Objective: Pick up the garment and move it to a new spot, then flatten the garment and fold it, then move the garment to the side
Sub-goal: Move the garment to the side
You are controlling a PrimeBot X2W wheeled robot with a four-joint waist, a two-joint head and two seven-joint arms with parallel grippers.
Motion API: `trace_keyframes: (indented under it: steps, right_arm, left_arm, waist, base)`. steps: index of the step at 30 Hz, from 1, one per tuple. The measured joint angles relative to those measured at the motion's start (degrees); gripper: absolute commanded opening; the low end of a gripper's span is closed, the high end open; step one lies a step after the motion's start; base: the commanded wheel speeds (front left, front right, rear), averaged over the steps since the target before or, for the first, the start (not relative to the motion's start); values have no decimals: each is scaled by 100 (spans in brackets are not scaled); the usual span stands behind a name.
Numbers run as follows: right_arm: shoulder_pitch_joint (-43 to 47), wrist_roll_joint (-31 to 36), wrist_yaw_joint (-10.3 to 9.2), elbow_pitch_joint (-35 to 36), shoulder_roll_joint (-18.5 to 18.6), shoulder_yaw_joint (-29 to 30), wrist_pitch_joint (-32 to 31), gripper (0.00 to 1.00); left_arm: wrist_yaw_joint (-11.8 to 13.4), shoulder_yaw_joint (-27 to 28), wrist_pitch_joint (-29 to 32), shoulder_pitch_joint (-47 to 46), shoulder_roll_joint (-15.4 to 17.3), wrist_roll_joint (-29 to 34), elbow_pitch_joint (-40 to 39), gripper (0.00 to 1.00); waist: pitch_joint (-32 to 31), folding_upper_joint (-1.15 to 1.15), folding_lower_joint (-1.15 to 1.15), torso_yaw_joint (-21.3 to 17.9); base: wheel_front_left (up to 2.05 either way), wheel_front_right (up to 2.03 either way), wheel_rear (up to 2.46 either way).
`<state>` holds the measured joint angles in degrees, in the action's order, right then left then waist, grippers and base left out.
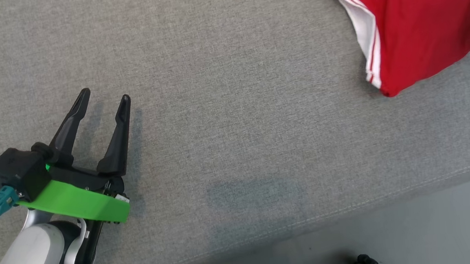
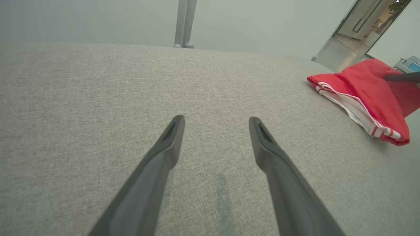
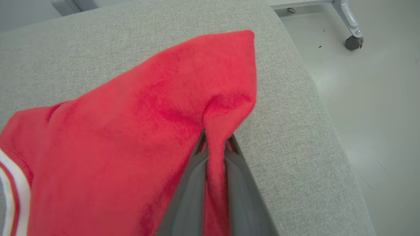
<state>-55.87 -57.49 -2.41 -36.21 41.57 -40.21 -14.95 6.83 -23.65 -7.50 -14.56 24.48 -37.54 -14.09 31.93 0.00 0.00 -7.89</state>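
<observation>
The garment (image 1: pixel 420 26) is red with white striped trim and lies folded at the far right of the grey cushion (image 1: pixel 233 107). In the right wrist view my right gripper (image 3: pixel 215 139) is shut on a pinched fold of the garment (image 3: pixel 147 131), cloth squeezed between its two fingers. The left wrist view shows the garment (image 2: pixel 367 95) at the right, with a dark finger (image 2: pixel 402 77) resting on it. My left gripper (image 1: pixel 104 97) hovers open over bare cushion at the lower left, far from the cloth, with nothing between its fingers (image 2: pixel 174 131).
The cushion's seamed front edge (image 1: pixel 346 211) runs along the bottom right, with grey floor (image 1: pixel 428 226) beyond it. A wheeled stand leg (image 3: pixel 351 36) stands on the floor past the cushion's corner. A metal post (image 2: pixel 184 23) rises behind the cushion.
</observation>
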Motion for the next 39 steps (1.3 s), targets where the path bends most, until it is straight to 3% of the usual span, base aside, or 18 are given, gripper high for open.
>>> trace_keyframes:
  steps: [8,16,23,31,32,33,39]
  right_arm:
    - [-289,469,-131,-266,77,-104,214,0]
    - [-355,474,-225,-643,66,-52,298,0]
    - [-355,409,-231,-901,-51,58,468,0]
    - [-352,379,-293,-1240,105,205,656,0]
    - [-352,379,-309,-1269,112,212,669,31]
    - [-352,380,-325,-1300,112,215,714,100]
    - [-336,400,-366,-1526,-18,197,859,100]
  left_arm:
    - [0,45,41,-50,-37,12,15,100]
    - [1,244,41,-51,-34,29,24,100]
    - [1,408,41,-44,-14,91,19,100]
    - [1,393,99,-44,-10,140,20,100]
    - [1,392,99,-44,-10,152,19,100]
    - [1,392,100,-44,-12,152,18,100]
    - [1,367,141,-44,-44,152,21,100]
  waist:
    - [217,0,0,231]
    - [380,0,0,408]
    - [462,0,0,343]
    - [475,0,0,238]
    - [473,0,0,231]
    - [472,0,0,225]
    - [459,0,0,222]
  base:
    - [0,0,0]
    - [0,0,0]
    - [0,0,0]
    - [0,0,0]
    - [0,0,0]
    - [0,0,0]
    - [0,0,0]
